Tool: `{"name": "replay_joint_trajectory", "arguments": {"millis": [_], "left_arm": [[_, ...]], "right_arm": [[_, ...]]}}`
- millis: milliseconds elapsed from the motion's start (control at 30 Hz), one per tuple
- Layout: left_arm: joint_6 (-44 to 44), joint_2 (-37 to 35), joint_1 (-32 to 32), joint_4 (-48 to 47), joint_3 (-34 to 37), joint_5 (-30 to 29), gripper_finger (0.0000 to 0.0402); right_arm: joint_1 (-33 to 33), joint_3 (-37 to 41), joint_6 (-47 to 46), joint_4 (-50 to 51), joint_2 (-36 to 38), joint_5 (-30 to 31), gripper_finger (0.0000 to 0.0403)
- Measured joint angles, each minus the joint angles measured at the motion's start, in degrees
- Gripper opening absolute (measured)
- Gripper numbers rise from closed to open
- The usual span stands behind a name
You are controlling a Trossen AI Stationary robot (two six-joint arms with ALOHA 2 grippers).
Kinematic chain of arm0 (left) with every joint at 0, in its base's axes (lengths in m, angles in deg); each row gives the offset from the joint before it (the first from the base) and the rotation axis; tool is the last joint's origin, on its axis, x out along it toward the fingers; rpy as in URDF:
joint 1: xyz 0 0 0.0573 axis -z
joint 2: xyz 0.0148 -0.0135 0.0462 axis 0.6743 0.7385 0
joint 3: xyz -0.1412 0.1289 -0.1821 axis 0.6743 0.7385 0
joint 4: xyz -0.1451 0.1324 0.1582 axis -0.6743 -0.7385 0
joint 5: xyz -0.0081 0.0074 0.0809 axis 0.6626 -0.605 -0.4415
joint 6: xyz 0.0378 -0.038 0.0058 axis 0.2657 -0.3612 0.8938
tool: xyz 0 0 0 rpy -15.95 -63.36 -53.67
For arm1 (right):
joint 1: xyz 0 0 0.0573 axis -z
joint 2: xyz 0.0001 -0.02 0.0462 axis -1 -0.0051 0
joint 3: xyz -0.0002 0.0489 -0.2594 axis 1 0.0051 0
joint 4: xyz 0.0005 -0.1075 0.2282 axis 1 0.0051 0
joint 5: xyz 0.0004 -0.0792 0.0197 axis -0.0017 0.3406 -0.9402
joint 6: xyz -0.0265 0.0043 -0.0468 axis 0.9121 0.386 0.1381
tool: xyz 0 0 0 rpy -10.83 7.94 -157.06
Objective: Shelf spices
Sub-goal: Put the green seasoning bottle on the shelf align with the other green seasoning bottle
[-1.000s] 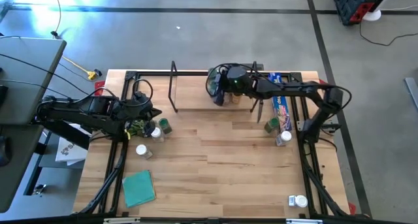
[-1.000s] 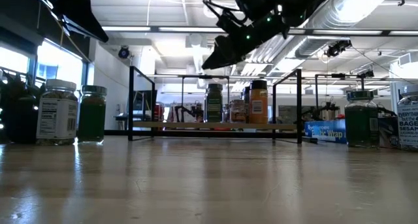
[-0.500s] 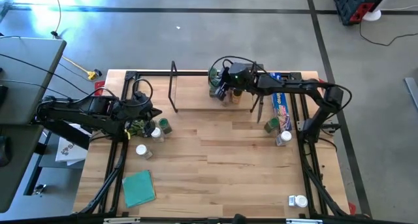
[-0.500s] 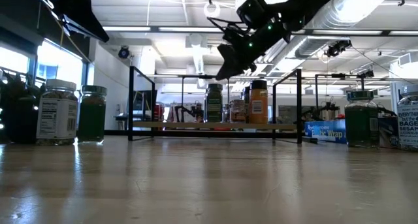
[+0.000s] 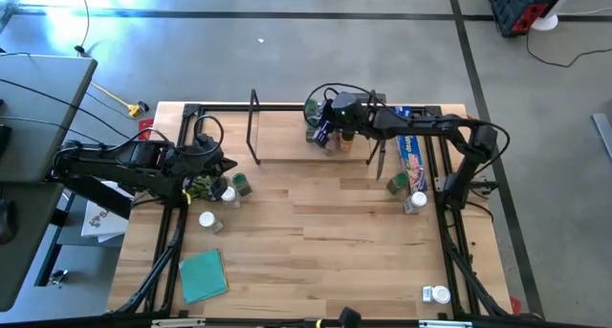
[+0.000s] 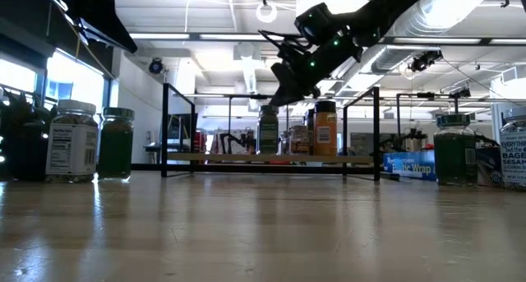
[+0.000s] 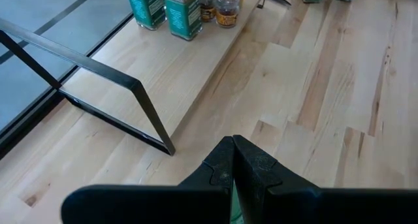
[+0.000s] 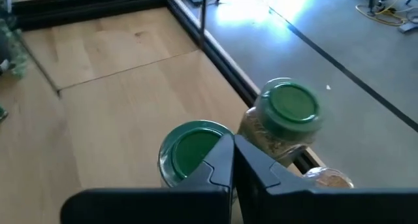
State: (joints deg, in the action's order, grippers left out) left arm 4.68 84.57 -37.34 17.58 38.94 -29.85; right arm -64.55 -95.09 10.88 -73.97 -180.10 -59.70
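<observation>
Pale wooden tabletop point(image 5: 316, 232) carries the shelf point(image 5: 287, 137) at twelve o'clock, jars grouped at its right end; the right gripper point(image 5: 323, 135), fingers pressed together and empty, is poised above them, while loose spices point(image 5: 222, 192) are left at nine o'clock beneath the closed, waiting left gripper point(image 5: 222, 165).

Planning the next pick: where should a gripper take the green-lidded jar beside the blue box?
Take the green-lidded jar around its lid, from above, with the fingers entering on the table-centre side. It stands upright, and the blue box and a white-lidded jar crowd its outer sides. The right gripper is nearest, over the shelf.
</observation>
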Motion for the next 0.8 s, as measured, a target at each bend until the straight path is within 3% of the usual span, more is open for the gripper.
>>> {"name": "replay_joint_trajectory", "arguments": {"millis": [300,433,600,800], "left_arm": [[0.0,0.02,0.0,-0.02,0.0,0.06,0.0003],[-0.02,0.01,0.0,-0.2,0.0,0.1,0.0003],[-0.02,0.02,0.0,-0.26,0.0,0.09,0.0003],[-0.06,0.02,0.0,-0.09,0.0,0.07,0.0003]], "right_arm": [[-0.86,-0.68,0.34,0.17,1.44,1.44,0.0002],[-4.05,-2.56,1.15,3.09,3.79,4.6,0.0001],[-9.6,-2.56,1.31,9.54,3.84,4.17,0.0],[-12.48,-2.47,-0.37,11.99,0.33,7.08,0.0]]}}
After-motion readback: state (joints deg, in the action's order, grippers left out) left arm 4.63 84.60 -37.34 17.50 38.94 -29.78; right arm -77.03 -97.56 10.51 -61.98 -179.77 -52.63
